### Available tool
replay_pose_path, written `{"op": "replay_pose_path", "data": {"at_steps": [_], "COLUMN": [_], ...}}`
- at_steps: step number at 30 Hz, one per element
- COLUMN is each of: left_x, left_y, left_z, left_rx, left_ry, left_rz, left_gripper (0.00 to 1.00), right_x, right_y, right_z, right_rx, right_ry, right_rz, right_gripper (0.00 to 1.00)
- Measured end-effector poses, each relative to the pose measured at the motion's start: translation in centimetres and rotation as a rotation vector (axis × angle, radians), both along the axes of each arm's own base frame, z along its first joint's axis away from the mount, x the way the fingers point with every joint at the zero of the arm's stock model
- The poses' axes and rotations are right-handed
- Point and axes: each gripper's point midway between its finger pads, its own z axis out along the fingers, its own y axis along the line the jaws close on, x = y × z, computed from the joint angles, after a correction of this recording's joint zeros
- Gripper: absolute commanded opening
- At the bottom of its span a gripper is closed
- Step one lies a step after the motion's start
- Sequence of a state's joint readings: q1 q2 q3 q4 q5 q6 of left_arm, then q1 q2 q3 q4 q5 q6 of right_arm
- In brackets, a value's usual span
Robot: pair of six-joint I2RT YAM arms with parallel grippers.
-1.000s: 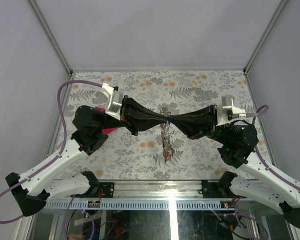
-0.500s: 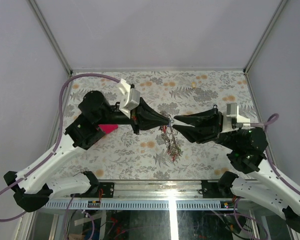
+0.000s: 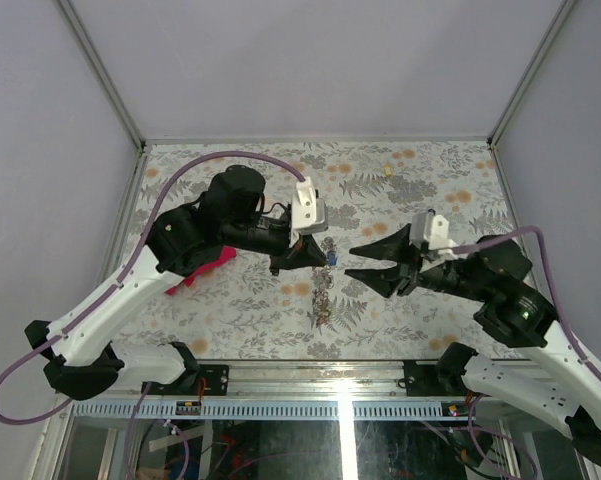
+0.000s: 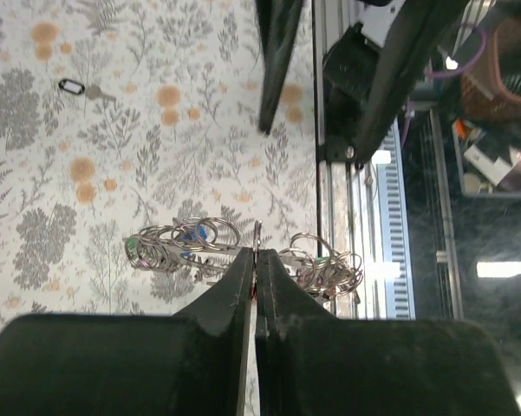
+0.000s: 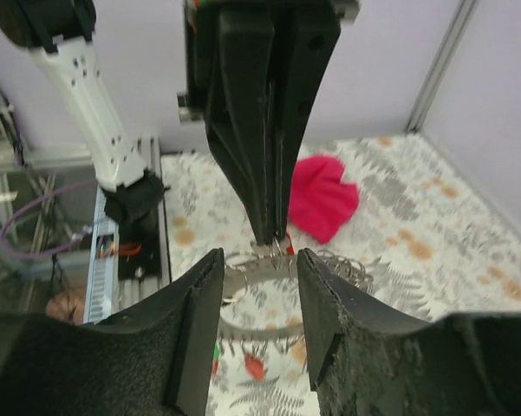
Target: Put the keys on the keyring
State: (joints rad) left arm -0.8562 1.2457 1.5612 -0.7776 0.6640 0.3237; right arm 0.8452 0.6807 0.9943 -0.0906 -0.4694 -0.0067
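The keyring (image 3: pixel 327 293) hangs below my left gripper (image 3: pixel 321 259), fringed with keys and small rings. That gripper is shut on the keyring's upper edge. In the left wrist view the ring shows edge-on at my left gripper (image 4: pixel 256 253), with clusters of keys (image 4: pixel 175 247) on either side. My right gripper (image 3: pixel 350 260) stands open just right of the ring and touches nothing. In the right wrist view the keyring (image 5: pixel 253 332) lies beyond my right gripper (image 5: pixel 258 260), and a red-tagged key (image 5: pixel 254 365) hangs below it.
A magenta cloth (image 3: pixel 202 265) lies on the floral table (image 3: pixel 430 190) under my left arm, also showing as cloth (image 5: pixel 322 196). A lone key with a black tag (image 4: pixel 74 87) lies apart on the table. The table's near metal edge (image 3: pixel 310 368) runs below the keyring.
My right gripper has opened, let go of the keyring and drawn back to the right. My left arm has swung round and keeps its grip; the ring now hangs from it alone.
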Motion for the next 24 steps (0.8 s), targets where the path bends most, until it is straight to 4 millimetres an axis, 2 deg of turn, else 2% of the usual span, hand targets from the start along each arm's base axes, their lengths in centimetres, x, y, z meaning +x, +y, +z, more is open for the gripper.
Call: {"op": "replay_pose_path", "data": {"at_steps": [3,8,12,24], "left_x": [-0.5,-1.8,-1.9,-1.6], "left_y": [0.4,0.8,1.1,1.1], "left_z": [-1.0,-2.7,-3.5,-2.9], "left_rx": [0.084,0.196,0.247,0.253], "left_ry": [-0.024,-0.066,-0.081,-0.114], "left_rz": [-0.003,-0.028,-0.027,-0.014], "left_gripper": [0.0,0.0,0.0,0.0], "right_x": [0.2,0.3,0.2,0.0], "right_y": [0.7,1.9,2.6,3.7], "right_z": [-2.7,-5.1,-6.0,-6.8], "right_rx": [-0.091,-0.17,-0.197,-0.201], "right_ry": [0.048,0.091,0.104,0.108], "right_rz": [0.025,0.078,0.118,0.178], "right_gripper": [0.44,0.39,0.37,0.34]}}
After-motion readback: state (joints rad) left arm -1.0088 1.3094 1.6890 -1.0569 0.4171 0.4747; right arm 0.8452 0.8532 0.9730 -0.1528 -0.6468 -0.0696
